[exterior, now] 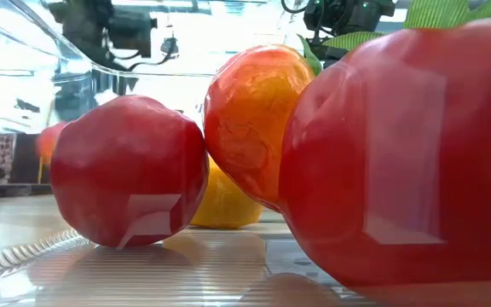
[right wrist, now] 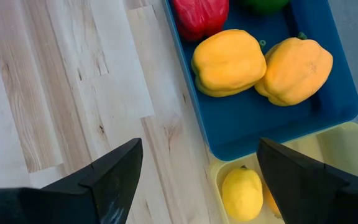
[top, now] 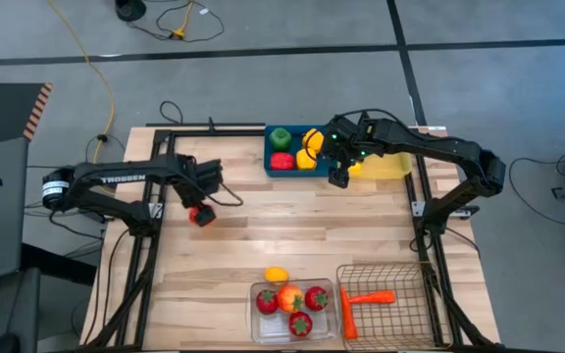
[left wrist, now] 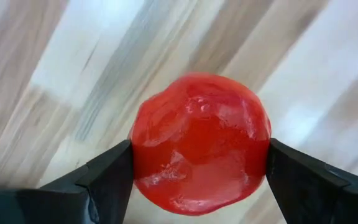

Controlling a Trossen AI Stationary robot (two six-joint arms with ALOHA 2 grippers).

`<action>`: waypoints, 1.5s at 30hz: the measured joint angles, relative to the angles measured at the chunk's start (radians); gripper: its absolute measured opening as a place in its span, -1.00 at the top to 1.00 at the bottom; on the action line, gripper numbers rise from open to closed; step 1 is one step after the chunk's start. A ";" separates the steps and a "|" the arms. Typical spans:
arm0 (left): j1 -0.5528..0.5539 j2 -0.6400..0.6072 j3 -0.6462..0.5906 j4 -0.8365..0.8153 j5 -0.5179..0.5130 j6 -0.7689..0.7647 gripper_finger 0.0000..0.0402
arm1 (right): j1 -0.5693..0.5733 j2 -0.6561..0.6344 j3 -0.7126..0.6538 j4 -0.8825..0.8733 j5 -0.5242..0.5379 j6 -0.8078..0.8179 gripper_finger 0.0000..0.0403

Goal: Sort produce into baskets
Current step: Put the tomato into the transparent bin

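left fingers closed on a red fruit above the desk, right arm waiting over the trays.

we are at the picking step: our left gripper (left wrist: 197, 180) has its fingers (left wrist: 104, 177) touching both sides of the red fruit (left wrist: 199, 142), which is held above the desk (top: 263, 235) at the left side, well apart from every basket. we judge the next move is to carry it to the clear bin (top: 294, 312) at the front, where other red fruits already lie. our right gripper (right wrist: 197, 180) hangs with fingers wide and empty above the edge of the blue tray (right wrist: 278, 124), near the yellow peppers (right wrist: 229, 62); a lemon (right wrist: 242, 193) lies in the yellow tray (right wrist: 340, 149) beside it.
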 joint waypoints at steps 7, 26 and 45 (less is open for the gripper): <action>-0.054 -0.001 0.112 0.223 0.084 -0.076 -0.50 | 0.000 0.000 0.000 0.000 0.000 0.000 -0.70; -0.621 0.084 0.139 0.864 -0.111 -0.452 -0.50 | 0.000 0.000 0.000 -0.003 0.000 0.003 -0.70; -0.841 0.393 0.138 1.197 -0.083 -0.739 -0.55 | 0.000 0.000 0.000 -0.001 0.000 0.000 -0.70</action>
